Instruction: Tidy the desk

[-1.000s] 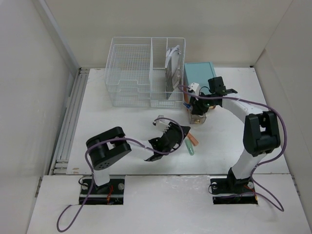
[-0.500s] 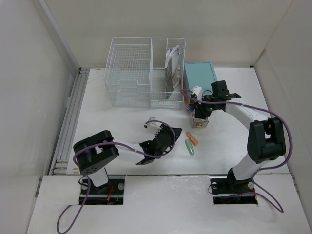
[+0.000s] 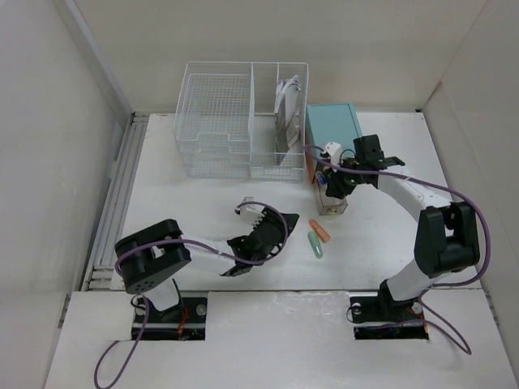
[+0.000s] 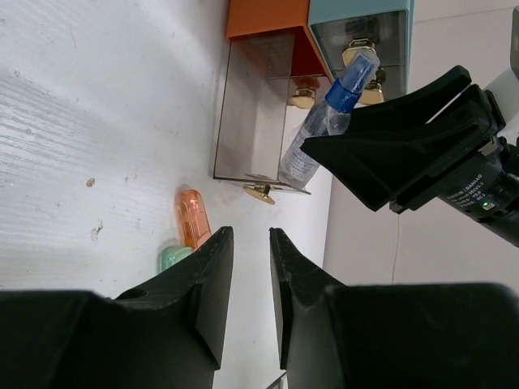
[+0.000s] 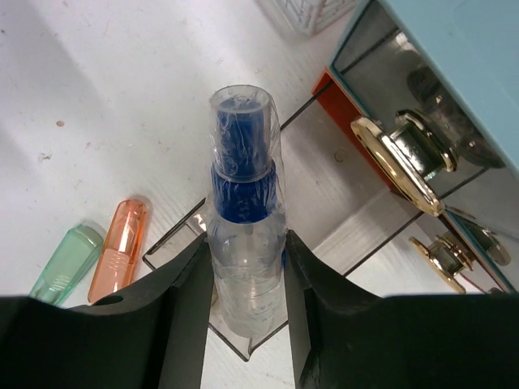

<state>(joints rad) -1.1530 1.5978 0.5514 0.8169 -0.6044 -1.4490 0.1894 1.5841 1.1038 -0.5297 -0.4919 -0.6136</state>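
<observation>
The white desk [image 3: 182, 203] carries a teal drawer box [image 3: 334, 121] with a clear drawer [image 3: 332, 204] pulled out in front of it. My right gripper [image 3: 332, 180] is shut on a small clear spray bottle with a blue cap [image 5: 243, 235], held at a slant over the open drawer [image 5: 174, 239]. My left gripper [image 3: 284, 223] is low over the desk, its jaws slightly apart and empty. It points at an orange tube [image 3: 321, 232] and a green tube [image 3: 315, 245] lying side by side. In the left wrist view the orange tube [image 4: 193, 217] lies just beyond the fingertips.
A white wire-mesh basket [image 3: 235, 121] stands at the back, with pale items in its right compartment [image 3: 285, 101]. A grey rail [image 3: 113, 211] runs along the desk's left edge. White walls close in both sides and the back.
My left arm has drawn back to the left, away from the two tubes. My right gripper has shifted slightly right with the bottle, staying over the drawer.
</observation>
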